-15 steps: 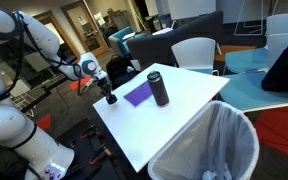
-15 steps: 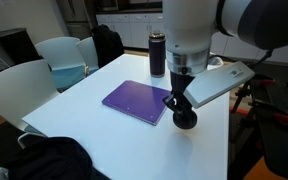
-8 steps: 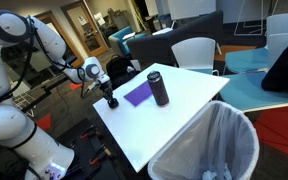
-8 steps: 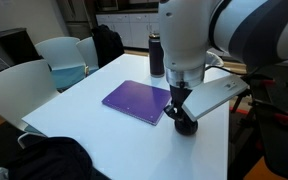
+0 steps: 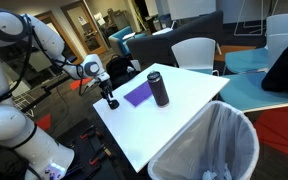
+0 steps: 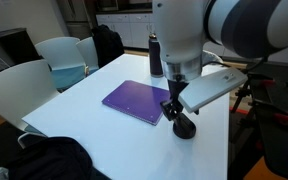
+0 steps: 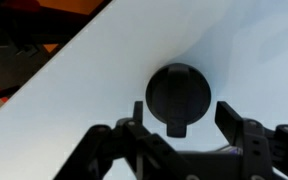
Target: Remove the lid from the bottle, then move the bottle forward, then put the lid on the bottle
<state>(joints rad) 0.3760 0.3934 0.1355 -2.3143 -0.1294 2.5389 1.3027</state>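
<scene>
Standing on white table (image 5: 174, 125), bottle (image 5: 158, 88), chairs (image 5: 194, 52) around

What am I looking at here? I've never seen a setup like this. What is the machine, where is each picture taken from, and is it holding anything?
The white machine is a robot arm steered by a person; the jaws at its tip do the grasping. Two pictures come from cameras outside the robot, looking at the same white table from different places. The third comes from a camera on the wrist, looking down past the jaws. On the table stands a tall dark bottle, with a flat purple sheet lying beside it. Near the table's edge sits a small round black lid. In the wrist view the jaws stand open, one on each side of the lid with a gap showing, so nothing is held. A bin lined with a clear bag stands by the table.
</scene>
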